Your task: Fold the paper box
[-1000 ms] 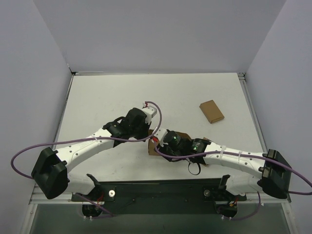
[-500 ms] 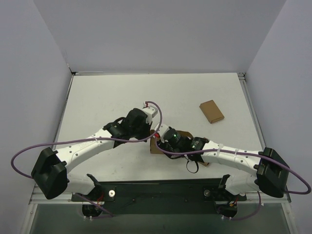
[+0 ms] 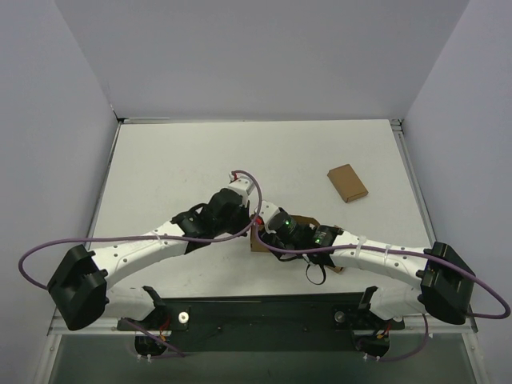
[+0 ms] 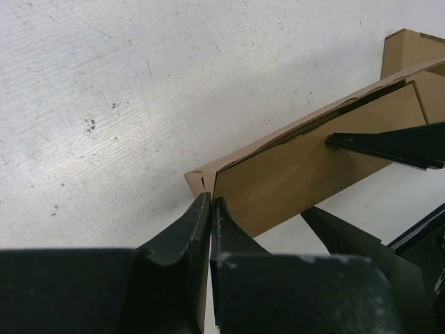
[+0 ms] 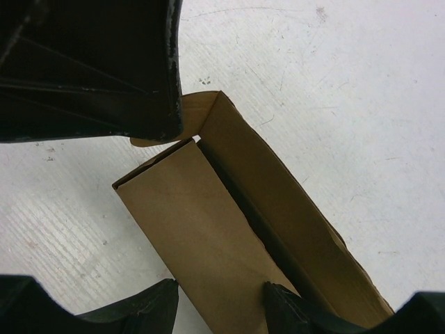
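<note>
**Position.** The paper box (image 5: pixel 208 236) lies on the worktop (image 3: pixel 176 160) near the middle and toward the near edge. In the top view both wrists hide most of it. It is a long, part-closed sleeve with one long seam gaping.

**Long axis.** It runs left to right across the worktop, the right end a little nearer the arm bases. From the left pincer (image 4: pixel 211 203) the box stretches ahead and off to the right.

**Left pincer.** The fingers are pressed together, tips at the box's left end corner, against the small end tab. Whether a cardboard edge is nipped between them cannot be told.

**Right pincer** (image 5: pixel 221 298). The jaws stand about half apart, astride the upper panel just along from that same end, one fingertip by each long edge. Contact looks likely, but a firm clamp cannot be told.

**Key relation.** Both pincers work the same end, the left at the very tip and the right just beside it.

**Judgement.**
- The end tab probably has to go in along the long axis while the right pincer steadies the box across it.
- Clearance between the two pincers is tight.

**Other.** A small brown box (image 3: pixel 347 182) sits well apart, far right.
</note>
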`<state>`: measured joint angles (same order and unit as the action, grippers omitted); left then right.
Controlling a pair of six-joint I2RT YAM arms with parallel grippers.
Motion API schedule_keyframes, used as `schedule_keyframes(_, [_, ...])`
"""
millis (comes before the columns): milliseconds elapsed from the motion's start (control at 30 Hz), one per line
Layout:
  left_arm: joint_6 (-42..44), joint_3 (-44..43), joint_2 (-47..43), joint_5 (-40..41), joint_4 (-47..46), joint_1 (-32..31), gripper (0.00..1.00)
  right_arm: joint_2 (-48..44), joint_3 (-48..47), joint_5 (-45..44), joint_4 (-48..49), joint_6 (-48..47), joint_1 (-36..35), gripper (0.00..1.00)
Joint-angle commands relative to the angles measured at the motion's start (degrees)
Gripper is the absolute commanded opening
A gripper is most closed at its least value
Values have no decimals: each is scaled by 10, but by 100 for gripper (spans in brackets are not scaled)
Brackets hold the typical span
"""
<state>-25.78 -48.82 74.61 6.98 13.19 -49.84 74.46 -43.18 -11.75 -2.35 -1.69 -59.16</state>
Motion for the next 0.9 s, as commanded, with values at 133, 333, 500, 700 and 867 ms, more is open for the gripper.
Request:
schedule_keyframes(133, [-74,14,-10,22,-38,-33,2,-1,13,-8,16,17,4,51])
schedule_keyframes(333, [-100,29,-2,57,-46,-61,1,-3,16,-10,19,17,4,51])
schedule_keyframes(500, [-105,36,1,93,-43,-80,1,-3,18,-12,18,17,3,50])
schedule_keyframes(700, [-115,54,4,97,-61,-89,0,-2,17,-11,19,17,4,50])
schedule_keyframes(867, [-120,62,12,101,-69,-95,0,-1,17,-12,19,17,4,50])
